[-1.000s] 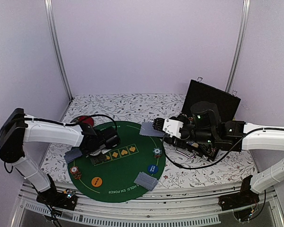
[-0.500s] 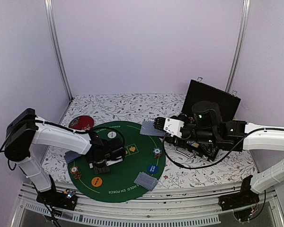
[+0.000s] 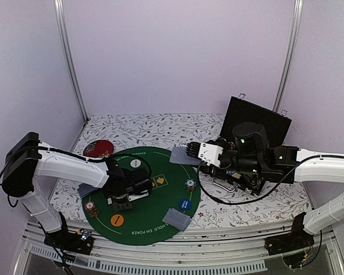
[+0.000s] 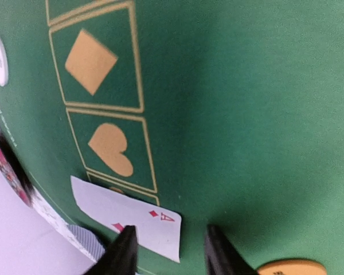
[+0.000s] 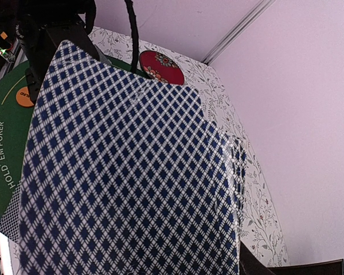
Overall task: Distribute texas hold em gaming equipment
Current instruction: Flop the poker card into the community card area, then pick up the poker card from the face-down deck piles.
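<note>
On floral counter: round green mat, open black case at right. Pinching fanned cards in right fingers, over mat's far edge. Holding left fingers spread, empty, low over mat, face-up ace of diamonds beside one. At near rim, card pile. On mat: chip stack, second chip stack, blue button, orange button, white button.
</note>
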{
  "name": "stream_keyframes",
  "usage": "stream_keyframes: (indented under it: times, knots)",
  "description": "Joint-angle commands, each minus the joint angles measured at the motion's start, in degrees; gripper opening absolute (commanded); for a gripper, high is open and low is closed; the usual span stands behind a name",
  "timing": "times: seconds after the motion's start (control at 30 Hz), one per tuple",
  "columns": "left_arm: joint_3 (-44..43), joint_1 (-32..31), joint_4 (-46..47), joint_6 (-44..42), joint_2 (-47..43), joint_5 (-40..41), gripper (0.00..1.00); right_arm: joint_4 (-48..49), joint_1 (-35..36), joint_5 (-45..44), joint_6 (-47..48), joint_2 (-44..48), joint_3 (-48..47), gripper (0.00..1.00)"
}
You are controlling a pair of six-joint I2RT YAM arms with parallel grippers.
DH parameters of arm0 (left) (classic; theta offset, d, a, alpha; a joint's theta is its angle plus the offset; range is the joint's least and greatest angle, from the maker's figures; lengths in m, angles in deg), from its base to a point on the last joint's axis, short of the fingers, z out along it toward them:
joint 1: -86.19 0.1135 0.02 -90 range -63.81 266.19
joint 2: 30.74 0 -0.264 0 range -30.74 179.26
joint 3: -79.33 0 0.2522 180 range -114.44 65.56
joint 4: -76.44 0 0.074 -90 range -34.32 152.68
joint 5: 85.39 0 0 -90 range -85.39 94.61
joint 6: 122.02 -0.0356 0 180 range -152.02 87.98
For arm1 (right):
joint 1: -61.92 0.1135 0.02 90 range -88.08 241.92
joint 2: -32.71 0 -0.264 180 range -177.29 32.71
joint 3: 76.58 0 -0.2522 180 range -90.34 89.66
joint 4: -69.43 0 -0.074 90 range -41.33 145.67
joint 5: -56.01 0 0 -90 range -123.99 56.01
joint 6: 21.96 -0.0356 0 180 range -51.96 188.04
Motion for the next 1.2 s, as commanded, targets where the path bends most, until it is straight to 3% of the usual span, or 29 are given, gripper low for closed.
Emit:
stream_keyframes:
  times: [0.0,0.13,0.23,0.4,0.6,0.77,0.87,0.97,1.1,1.17]
  knots:
    - [-5.6,-3.7,-4.3,2.5,0.0,0.5,0.46,0.0,-0.2,0.0,-0.2,1.3,-0.2,0.46]
    - [-13.1,-4.4,-5.6,5.0,-3.9,-2.4,0.57,-0.1,-0.1,-0.1,-0.1,1.3,-0.3,0.46]
    - [-15.6,-3.8,-3.1,7.0,-9.2,-4.0,0.74,0.0,-0.2,0.1,-0.1,1.2,-0.2,0.46]
    - [-18.5,3.1,3.3,14.8,-18.2,-12.2,0.92,0.1,-0.1,0.3,-0.1,1.1,-0.1,0.46]
    - [-20.1,11.0,10.4,26.5,-26.3,-18.2,0.95,0.2,-0.2,0.6,-0.1,1.1,-0.2,0.46]
    - [-12.0,16.0,32.6,44.3,-30.9,-45.1,0.93,0.2,-0.1,0.6,0.0,0.7,-0.4,0.46]
    - [-8.7,15.9,41.3,53.7,-28.4,-52.3,0.86,0.3,-0.2,0.8,-0.1,0.6,-0.6,0.46]
    - [-8.8,15.2,42.2,56.0,-24.5,-54.5,0.86,0.3,-0.1,0.9,-0.1,0.6,-0.6,0.46]
    - [-8.2,13.4,47.8,57.0,-21.5,-57.9,0.94,0.1,-0.2,0.9,-0.2,0.8,-0.4,0.46]
    - [-9.3,12.6,48.0,56.2,-20.2,-58.6,0.92,0.2,-0.1,0.9,-0.2,0.9,-0.3,0.46]
